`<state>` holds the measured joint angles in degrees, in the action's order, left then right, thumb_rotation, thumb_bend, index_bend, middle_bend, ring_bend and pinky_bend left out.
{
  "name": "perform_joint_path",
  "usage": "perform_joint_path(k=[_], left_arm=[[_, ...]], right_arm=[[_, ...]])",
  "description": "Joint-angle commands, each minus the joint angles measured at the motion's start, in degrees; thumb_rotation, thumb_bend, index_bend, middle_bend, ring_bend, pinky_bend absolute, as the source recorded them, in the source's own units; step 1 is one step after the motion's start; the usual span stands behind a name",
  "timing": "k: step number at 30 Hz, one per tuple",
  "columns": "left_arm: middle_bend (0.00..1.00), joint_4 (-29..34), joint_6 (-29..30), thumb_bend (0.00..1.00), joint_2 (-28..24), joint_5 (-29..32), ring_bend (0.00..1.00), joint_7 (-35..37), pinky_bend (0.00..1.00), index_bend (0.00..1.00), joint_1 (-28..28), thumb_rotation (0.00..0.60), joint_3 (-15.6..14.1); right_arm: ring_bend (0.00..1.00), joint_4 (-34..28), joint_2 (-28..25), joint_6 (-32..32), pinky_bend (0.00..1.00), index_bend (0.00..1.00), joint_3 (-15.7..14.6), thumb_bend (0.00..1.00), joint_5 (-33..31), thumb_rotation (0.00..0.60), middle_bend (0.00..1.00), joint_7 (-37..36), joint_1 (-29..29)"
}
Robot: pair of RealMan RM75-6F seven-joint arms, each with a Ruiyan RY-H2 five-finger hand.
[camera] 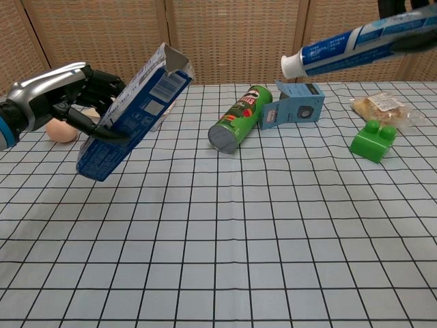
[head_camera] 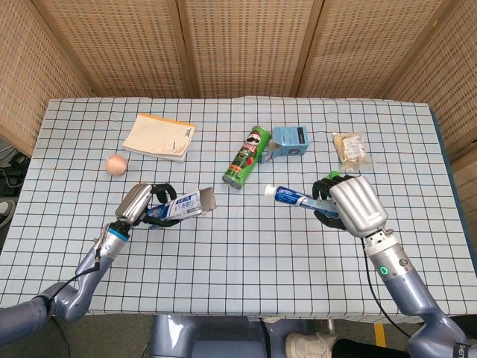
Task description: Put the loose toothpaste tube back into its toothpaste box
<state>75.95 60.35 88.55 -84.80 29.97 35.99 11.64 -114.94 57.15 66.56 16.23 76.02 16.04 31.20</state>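
One checked cloth (head_camera: 246,246), pale with dark grid lines, covers the table, and woven cane screens (head_camera: 246,45) wall it in behind. At 8 o'clock the left hand (head_camera: 138,203) grips the toothpaste box (head_camera: 181,204) off the cloth, tilted, its open flap end up toward 2 o'clock in the chest view. At 4 o'clock the right hand (head_camera: 356,205) holds the toothpaste tube (head_camera: 292,196) in the air, cap end toward the box, well apart from it. Near centre lie a green chip can (head_camera: 247,156) and a small blue carton (head_camera: 291,141); a notepad (head_camera: 159,136) and egg (head_camera: 115,165) sit toward 10 o'clock. A green brick (camera: 374,140) shows plainly in the chest view only (the right hand mostly hides it from above). A wrapped snack (head_camera: 349,148) lies at 2 o'clock, contents unclear. The chest view crops the right hand almost entirely.
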Motion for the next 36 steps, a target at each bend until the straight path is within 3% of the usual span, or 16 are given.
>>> perform_joint_path(k=[1, 9, 15, 22, 36], left_arm=[[0.54, -0.7, 0.0, 0.11, 1.1, -0.1, 0.56, 1.2, 0.51, 0.68, 1.5, 0.600, 0.7], [0.54, -1.3, -0.6, 0.11, 1.8, 1.3, 0.56, 1.3, 0.50, 0.68, 3.8, 0.600, 2.1], [0.54, -1.8, -1.6, 0.10, 2.3, 1.7, 0.56, 1.3, 0.50, 0.68, 5.2, 0.600, 2.1], [0.54, -1.3, -0.9, 0.11, 1.8, 0.7, 0.56, 2.3, 0.50, 0.68, 5.3, 0.600, 0.8], [0.54, -0.2, 0.5, 0.10, 0.8, -0.3, 0.56, 3.6, 0.50, 0.68, 5.5, 0.600, -0.6]], right_arm=[[0.62, -2.7, -2.4, -1.4, 0.70, 0.69, 2.2, 0.66, -2.0, 0.600, 0.66, -1.0, 1.6], [0.62, -7.7, -7.6, -7.6, 0.70, 0.69, 5.9, 0.64, -6.5, 0.600, 0.66, -4.2, 6.2], [0.62, -9.2, -7.4, -10.8, 0.70, 0.69, 7.1, 0.64, -10.5, 0.600, 0.66, -2.0, 10.7], [0.62, -9.6, -5.9, -10.4, 0.70, 0.69, 6.9, 0.63, -14.7, 0.600, 0.66, 2.5, 14.0], [0.62, -11.4, -4.7, -9.8, 0.70, 0.69, 4.5, 0.63, -17.4, 0.600, 0.66, 8.0, 17.3]])
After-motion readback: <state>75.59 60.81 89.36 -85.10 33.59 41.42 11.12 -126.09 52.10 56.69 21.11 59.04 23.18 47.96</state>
